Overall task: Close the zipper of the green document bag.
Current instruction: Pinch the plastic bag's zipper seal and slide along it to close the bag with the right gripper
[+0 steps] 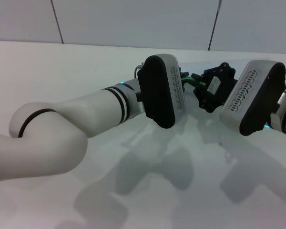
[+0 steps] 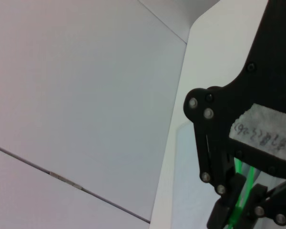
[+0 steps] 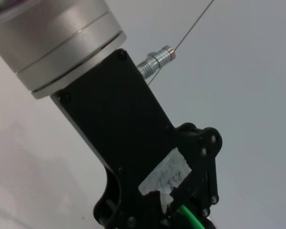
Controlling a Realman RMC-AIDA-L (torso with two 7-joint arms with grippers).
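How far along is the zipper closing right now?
Done: both arms have met over the green document bag. In hand: the left claw and right claw both hold the zipper. Left: the views hide how much is zipped.

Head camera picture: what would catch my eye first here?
Two big white arms meet over the white table, the left tool and right tool close together at centre. Between them runs a thin bright green zipper, the only strong colour; the bag itself is mostly hidden.
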